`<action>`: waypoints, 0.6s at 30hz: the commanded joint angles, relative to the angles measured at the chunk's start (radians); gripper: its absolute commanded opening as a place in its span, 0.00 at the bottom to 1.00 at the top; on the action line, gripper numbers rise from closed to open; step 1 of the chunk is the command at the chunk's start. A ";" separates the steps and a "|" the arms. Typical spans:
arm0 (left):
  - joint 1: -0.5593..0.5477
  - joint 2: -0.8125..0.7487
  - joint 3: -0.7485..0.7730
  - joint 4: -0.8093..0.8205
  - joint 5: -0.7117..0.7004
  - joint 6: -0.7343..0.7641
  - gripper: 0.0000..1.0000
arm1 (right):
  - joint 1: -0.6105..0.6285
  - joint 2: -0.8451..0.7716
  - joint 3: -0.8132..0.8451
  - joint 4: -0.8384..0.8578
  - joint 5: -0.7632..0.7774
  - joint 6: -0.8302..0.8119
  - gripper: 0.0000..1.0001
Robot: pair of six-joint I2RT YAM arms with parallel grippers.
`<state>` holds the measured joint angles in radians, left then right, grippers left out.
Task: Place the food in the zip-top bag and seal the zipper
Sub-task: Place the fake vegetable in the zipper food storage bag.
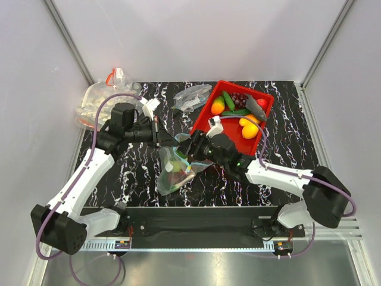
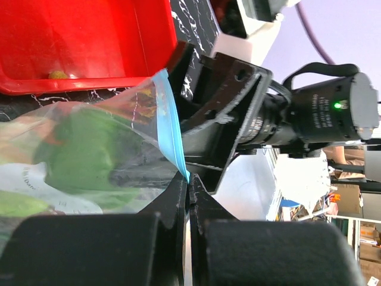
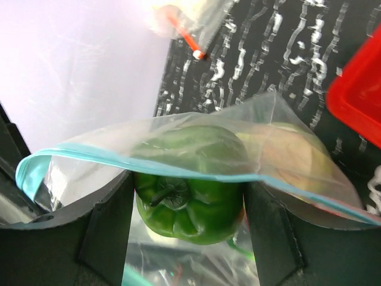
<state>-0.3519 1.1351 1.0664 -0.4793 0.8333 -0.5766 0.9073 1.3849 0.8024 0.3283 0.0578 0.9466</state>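
The zip-top bag [image 1: 177, 168] is clear, floppy and crumpled. It sits mid-tabletop with its mouth towards the far side. A dark green bell pepper [image 3: 189, 199] sits inside just below the mouth, glossy, its stem facing out. A paler rounded piece [image 3: 287, 156] lies beside it, and something red [image 1: 172, 177] shows through the film lower down. The teal-blue zipper [image 3: 178, 170] bows across the pepper and curls back at one end. The left hand [image 2: 189, 190] pinches its tip.
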 commanded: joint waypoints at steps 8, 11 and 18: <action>0.005 -0.003 0.030 0.093 0.102 -0.037 0.00 | 0.004 0.186 0.026 0.328 -0.092 0.104 0.29; 0.005 -0.008 0.033 0.091 0.101 -0.032 0.00 | 0.004 0.183 0.001 0.290 -0.064 0.084 0.57; 0.027 -0.014 0.024 0.084 0.079 -0.020 0.00 | 0.004 0.033 0.015 0.031 0.037 -0.067 0.93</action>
<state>-0.3332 1.1412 1.0664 -0.4648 0.8520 -0.5846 0.9070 1.5021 0.8021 0.4896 0.0273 0.9855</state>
